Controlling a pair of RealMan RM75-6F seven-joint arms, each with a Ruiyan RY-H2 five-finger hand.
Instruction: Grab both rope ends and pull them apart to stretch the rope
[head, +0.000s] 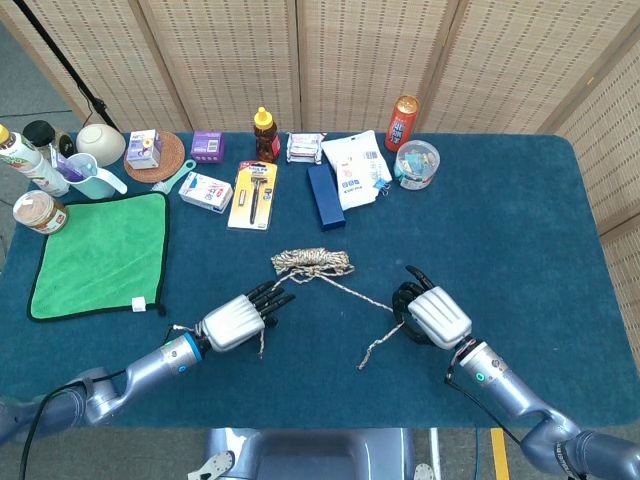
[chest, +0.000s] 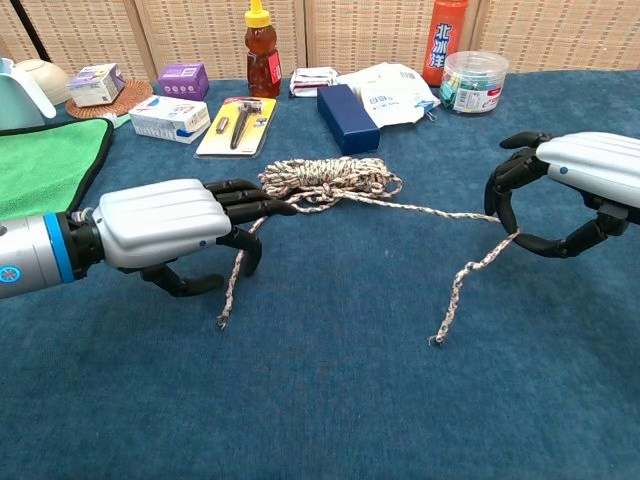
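Head view: the rope (head: 312, 263) lies as a loose coil near the middle of the blue-covered bench (head: 500, 220), with two strands trailing toward the near edge. The left hand (head: 238, 318) rests low over the left strand, fingers extended toward the coil; whether it grips the strand cannot be told from here. The right hand (head: 428, 311) sits at the bend of the right strand, fingers curled around it. A green cloth (head: 97, 255) lies by the left edge; a honey bottle (head: 264, 134), a razor pack (head: 253, 195), a dark blue box (head: 325, 195) and an orange can (head: 403, 122) stand along the far edge. Chest view: the rope (chest: 325, 181) coil lies just beyond the left hand (chest: 175, 232), whose upper fingers reach out to the coil's edge while its thumb curves beneath, the left strand hanging down between them; a firm grip cannot be confirmed. The right hand (chest: 570, 190) forms a ring of curled fingers and thumb around the right strand, whose free end drops onto the bench (chest: 330, 400).
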